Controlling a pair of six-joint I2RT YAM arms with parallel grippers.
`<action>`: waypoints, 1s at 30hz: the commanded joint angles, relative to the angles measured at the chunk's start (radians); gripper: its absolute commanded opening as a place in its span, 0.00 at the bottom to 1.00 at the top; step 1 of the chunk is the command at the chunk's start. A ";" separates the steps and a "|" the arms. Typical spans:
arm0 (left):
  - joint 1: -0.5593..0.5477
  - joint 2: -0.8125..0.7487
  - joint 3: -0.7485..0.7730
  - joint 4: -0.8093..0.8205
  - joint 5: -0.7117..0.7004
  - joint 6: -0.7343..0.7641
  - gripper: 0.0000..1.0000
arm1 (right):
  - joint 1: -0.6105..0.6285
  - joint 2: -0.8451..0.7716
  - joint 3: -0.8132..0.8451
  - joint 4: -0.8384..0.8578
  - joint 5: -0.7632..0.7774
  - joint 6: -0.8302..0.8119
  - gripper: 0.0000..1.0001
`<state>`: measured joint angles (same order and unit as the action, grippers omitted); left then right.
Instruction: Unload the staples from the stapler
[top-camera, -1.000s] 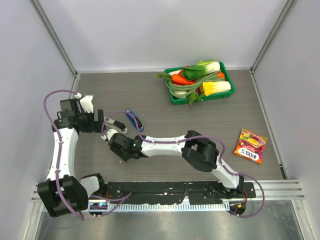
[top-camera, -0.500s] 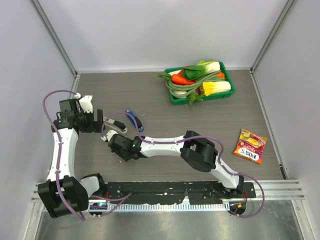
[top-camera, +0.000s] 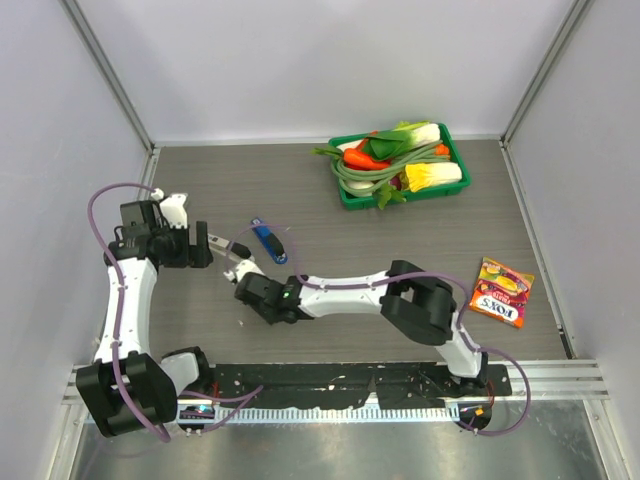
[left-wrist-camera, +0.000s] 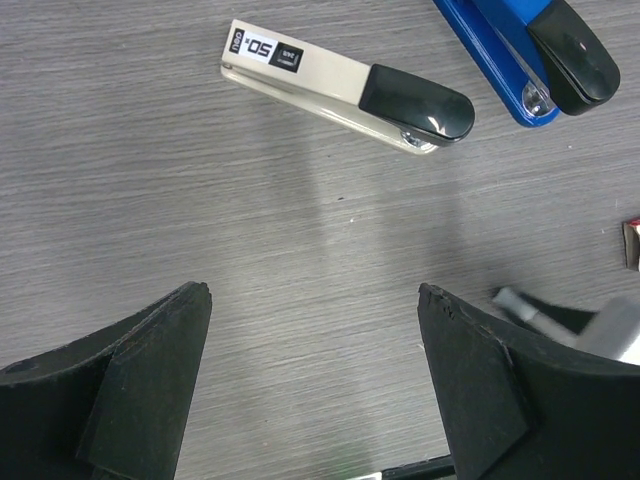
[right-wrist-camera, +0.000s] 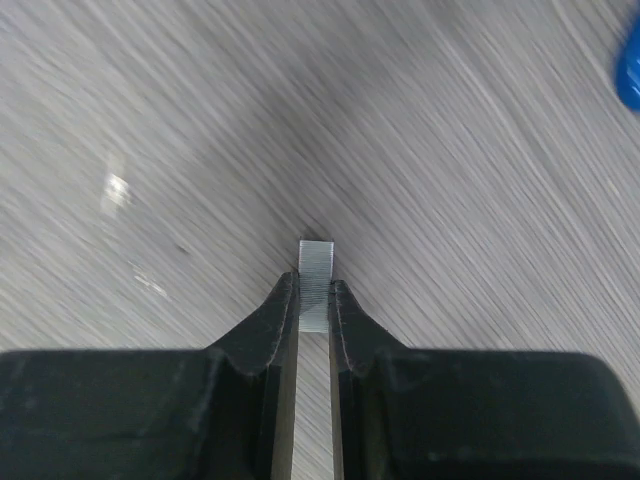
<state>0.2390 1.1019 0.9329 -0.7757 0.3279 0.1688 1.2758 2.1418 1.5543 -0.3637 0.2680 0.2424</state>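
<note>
My right gripper (right-wrist-camera: 313, 295) is shut on the staples (right-wrist-camera: 315, 272), a short silvery strip that sticks out past the fingertips just above the wood table. In the top view the right gripper (top-camera: 250, 290) is left of centre, below the staplers. A cream stapler with a black end (left-wrist-camera: 345, 95) lies flat, with a blue stapler with a black end (left-wrist-camera: 520, 55) to its right. Both show in the top view: the cream one (top-camera: 232, 250) and the blue one (top-camera: 266, 240). My left gripper (left-wrist-camera: 312, 295) is open and empty, near the cream stapler; it also shows in the top view (top-camera: 208, 250).
A green tray (top-camera: 346, 197) of toy vegetables stands at the back right. A candy packet (top-camera: 500, 292) lies at the right. Grey walls close in the table on the left, back and right.
My right gripper has moved a little to the right, with the staples in it. The left arm has barely moved.
</note>
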 joint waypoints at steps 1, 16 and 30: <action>0.006 -0.025 -0.011 0.023 0.031 0.021 0.88 | -0.050 -0.212 -0.157 0.014 0.105 0.112 0.01; 0.005 -0.027 -0.017 0.030 0.036 0.023 0.88 | -0.199 -0.563 -0.516 -0.050 0.192 0.255 0.01; 0.006 -0.030 -0.020 0.027 0.031 0.024 0.88 | -0.254 -0.603 -0.603 -0.047 0.189 0.255 0.01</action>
<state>0.2390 1.0931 0.9173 -0.7712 0.3412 0.1890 1.0248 1.5730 0.9535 -0.4355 0.4366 0.4778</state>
